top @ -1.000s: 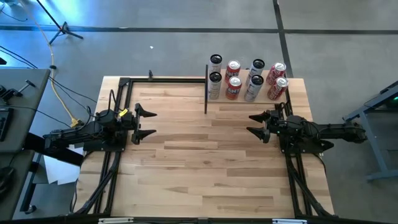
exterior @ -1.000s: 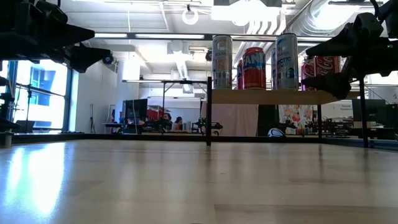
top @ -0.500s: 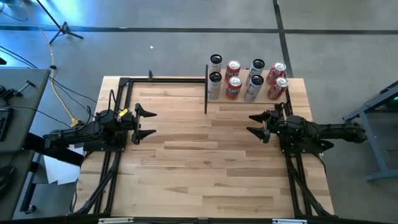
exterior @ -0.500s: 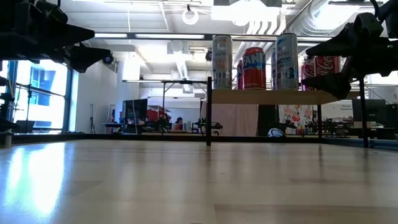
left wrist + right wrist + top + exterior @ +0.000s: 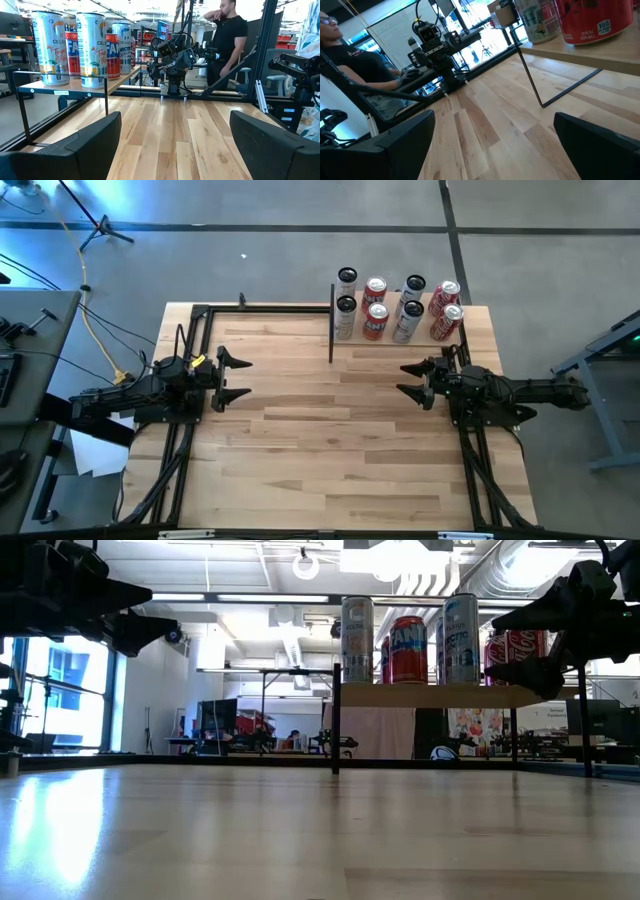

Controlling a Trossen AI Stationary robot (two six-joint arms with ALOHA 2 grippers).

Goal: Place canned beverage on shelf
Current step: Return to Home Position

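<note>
Stocking looks done: eight cans (image 5: pixel 376 320) stand upright, tops up, in two rows of four on the shelf (image 5: pixel 400 695), at the far right corner of the table (image 5: pixel 300 440). Shelf's long axis runs along the far edge. Step in hand, I'd judge: going to home pos. Left gripper (image 5: pixel 248 377) near left edge, right gripper (image 5: pixel 401 378) near right edge, both w/ fingers spread, holding nothing. Next move needs nothing fine, just arms parked clear of shelf.
</note>
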